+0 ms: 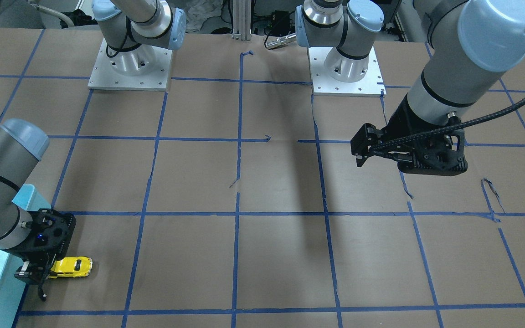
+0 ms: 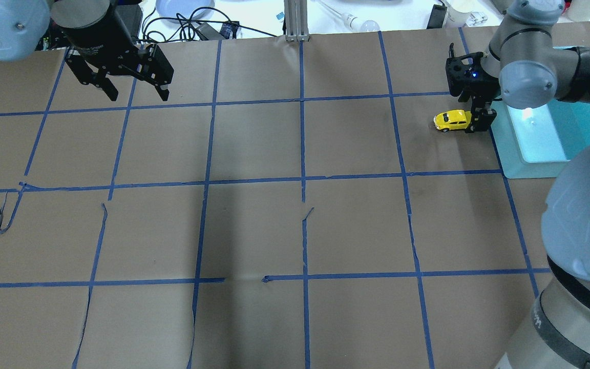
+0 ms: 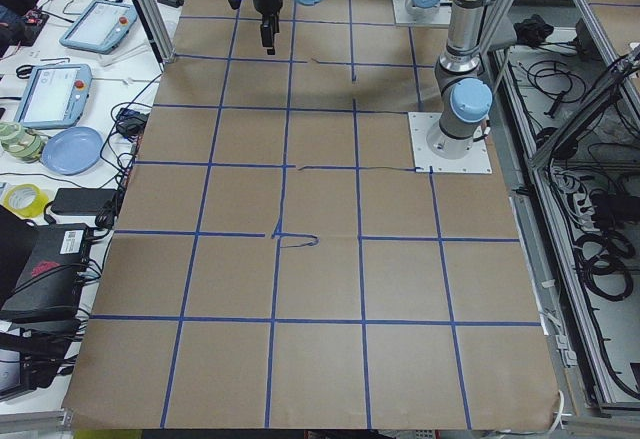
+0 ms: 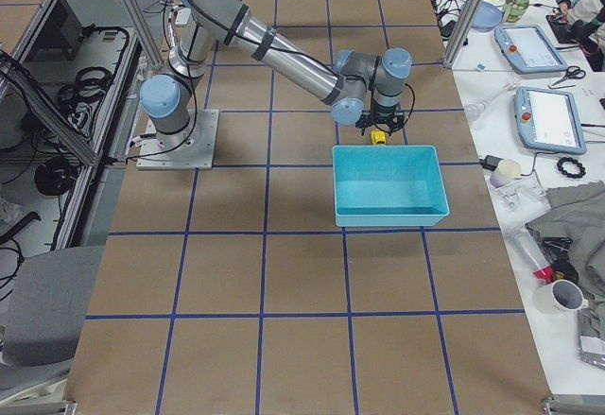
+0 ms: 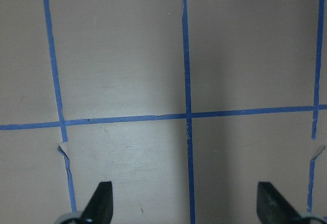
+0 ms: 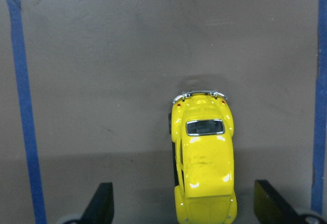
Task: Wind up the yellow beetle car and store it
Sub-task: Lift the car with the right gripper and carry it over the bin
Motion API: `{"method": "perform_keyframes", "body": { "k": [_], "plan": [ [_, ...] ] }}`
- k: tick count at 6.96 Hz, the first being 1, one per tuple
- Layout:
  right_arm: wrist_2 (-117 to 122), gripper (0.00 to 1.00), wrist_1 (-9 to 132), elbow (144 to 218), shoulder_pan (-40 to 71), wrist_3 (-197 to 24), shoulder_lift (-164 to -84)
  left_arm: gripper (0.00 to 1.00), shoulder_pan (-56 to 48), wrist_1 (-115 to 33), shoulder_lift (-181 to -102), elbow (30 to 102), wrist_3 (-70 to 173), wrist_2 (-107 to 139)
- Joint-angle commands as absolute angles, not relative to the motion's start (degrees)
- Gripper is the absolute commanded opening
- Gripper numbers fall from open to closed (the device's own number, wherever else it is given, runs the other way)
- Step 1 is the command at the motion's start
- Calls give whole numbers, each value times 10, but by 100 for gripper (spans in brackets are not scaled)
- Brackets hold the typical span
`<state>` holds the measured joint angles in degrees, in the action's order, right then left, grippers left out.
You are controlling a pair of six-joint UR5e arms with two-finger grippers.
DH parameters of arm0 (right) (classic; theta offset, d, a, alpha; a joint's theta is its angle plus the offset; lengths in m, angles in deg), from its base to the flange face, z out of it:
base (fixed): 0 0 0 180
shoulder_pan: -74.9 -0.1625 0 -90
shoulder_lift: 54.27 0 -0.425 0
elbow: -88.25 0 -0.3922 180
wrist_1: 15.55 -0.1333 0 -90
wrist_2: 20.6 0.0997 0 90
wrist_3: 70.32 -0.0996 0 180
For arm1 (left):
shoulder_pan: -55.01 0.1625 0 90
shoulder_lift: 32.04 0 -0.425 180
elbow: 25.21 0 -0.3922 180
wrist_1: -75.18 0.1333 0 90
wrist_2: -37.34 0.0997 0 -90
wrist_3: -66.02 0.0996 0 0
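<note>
1. Brown-paper surface [image 2: 274,230] with blue tape grid; teal bin [image 2: 530,169] by the right edge.
2. Toward far right corner, just beside bin: yellow beetle car [image 2: 451,120], long axis parallel to far edge, chrome-bumper end pointing left.
3. Wide-spread right pincer [image 6: 184,203] straddles car's bin-side end, gaps both sides.
4. Near far left corner, left pincer [image 2: 139,95] wide, empty.

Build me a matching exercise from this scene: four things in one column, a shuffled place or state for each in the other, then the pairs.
Things:
1. yellow beetle car
2. right gripper
3. left gripper
4. teal bin

Places or states:
A. open above bare paper, far from the car
B. wheels down on the paper, just outside the bin
C. open, straddling one end of the car
D. on the table by the right arm, next to the car

Pairs: 1-B, 2-C, 3-A, 4-D
</note>
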<state>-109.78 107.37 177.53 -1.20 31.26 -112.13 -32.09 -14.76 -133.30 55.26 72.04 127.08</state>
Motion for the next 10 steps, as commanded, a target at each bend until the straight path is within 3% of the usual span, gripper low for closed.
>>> {"method": "perform_keyframes", "body": {
  "k": [1, 3, 4, 5, 7, 10],
  "plan": [
    [-1090, 96, 1105, 1780, -12, 314, -1103, 100, -320, -147, -1331, 558, 722, 1269],
    [-1096, 94, 1118, 1783, -12, 310, -1092, 100, -320, -149, -1326, 561, 722, 1273],
    [-1099, 66, 1118, 1785, -12, 310, -1093, 100, -320, -149, -1325, 564, 741, 1274],
    [-1100, 31, 1117, 1788, -12, 310, -1095, 100, -320, -146, -1325, 564, 745, 1274],
    [-1098, 17, 1113, 1784, -12, 305, -1107, 100, -317, -147, -1319, 565, 745, 1275],
    [-1093, 10, 1053, 1756, -11, 282, -1181, 100, -314, -142, -1314, 565, 745, 1283]
  ]
}}
